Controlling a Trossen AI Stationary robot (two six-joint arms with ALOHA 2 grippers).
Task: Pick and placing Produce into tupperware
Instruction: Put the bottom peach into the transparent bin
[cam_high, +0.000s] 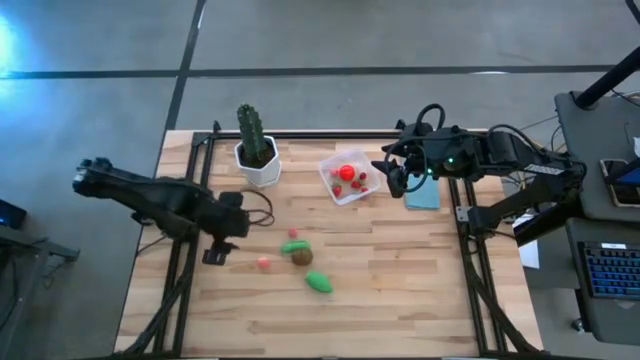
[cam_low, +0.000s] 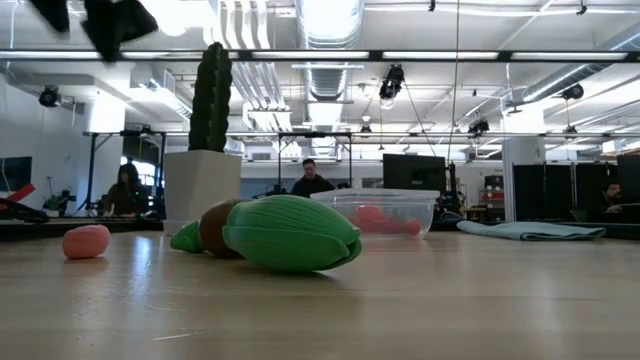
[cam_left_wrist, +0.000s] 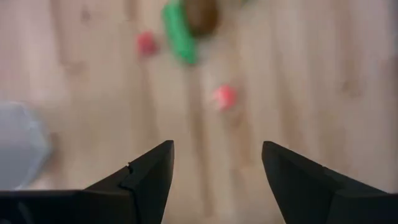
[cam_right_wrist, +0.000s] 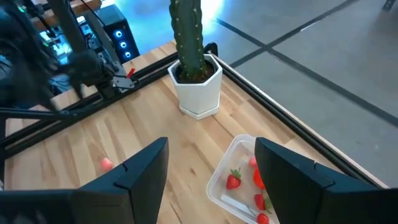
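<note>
The clear tupperware (cam_high: 345, 177) sits on the table right of the cactus pot, with red pieces (cam_right_wrist: 234, 180) inside. On the bare wood lie a pink piece (cam_high: 264, 263), a small red piece (cam_high: 293, 233), a green oblong (cam_high: 294, 246) touching a brown ball (cam_high: 302, 256), and another green piece (cam_high: 319, 283). My left gripper (cam_high: 216, 255) hovers open left of the pink piece (cam_left_wrist: 224, 96), with its fingertips (cam_left_wrist: 214, 168) apart over bare wood. My right gripper (cam_high: 394, 182) is open just right of the tupperware (cam_right_wrist: 239, 180), above it.
A tall green cactus in a white pot (cam_high: 258, 160) stands at the far edge, left of the tupperware. A light blue folded cloth (cam_high: 423, 193) lies under the right arm. Black frame rails (cam_high: 190, 200) run along the table's left, right and far sides. People sit in the room beyond (cam_low: 312, 180).
</note>
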